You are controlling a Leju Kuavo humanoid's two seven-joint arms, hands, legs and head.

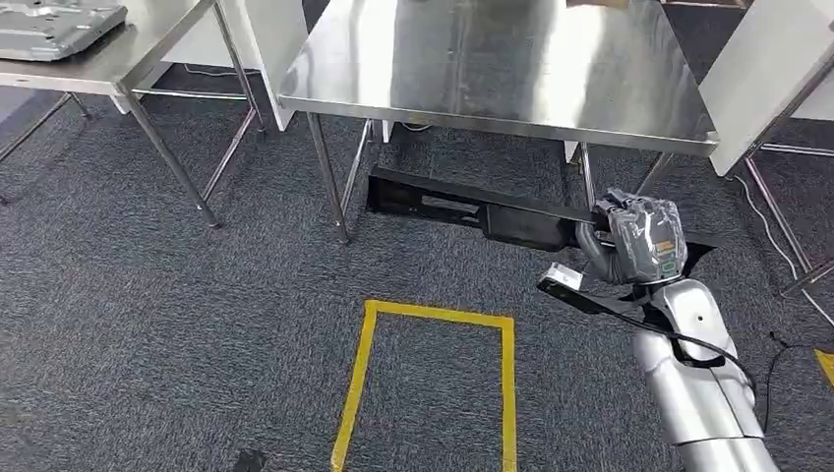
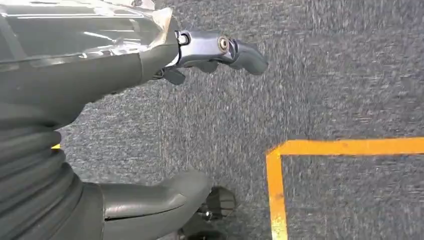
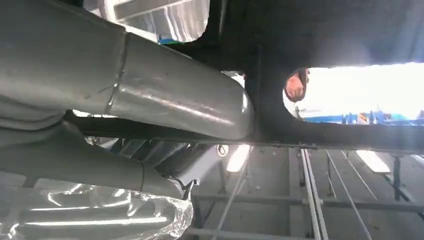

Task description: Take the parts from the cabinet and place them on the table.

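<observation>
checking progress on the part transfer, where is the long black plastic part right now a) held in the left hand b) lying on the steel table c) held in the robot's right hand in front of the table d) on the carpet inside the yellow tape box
c: the right hand grips the long black plastic part below the edge of the stainless steel table, whose top bears nothing; the left hand holds nothing.

right hand (image 1: 644, 241) hides the black part's (image 1: 462, 208) gripped end.
</observation>
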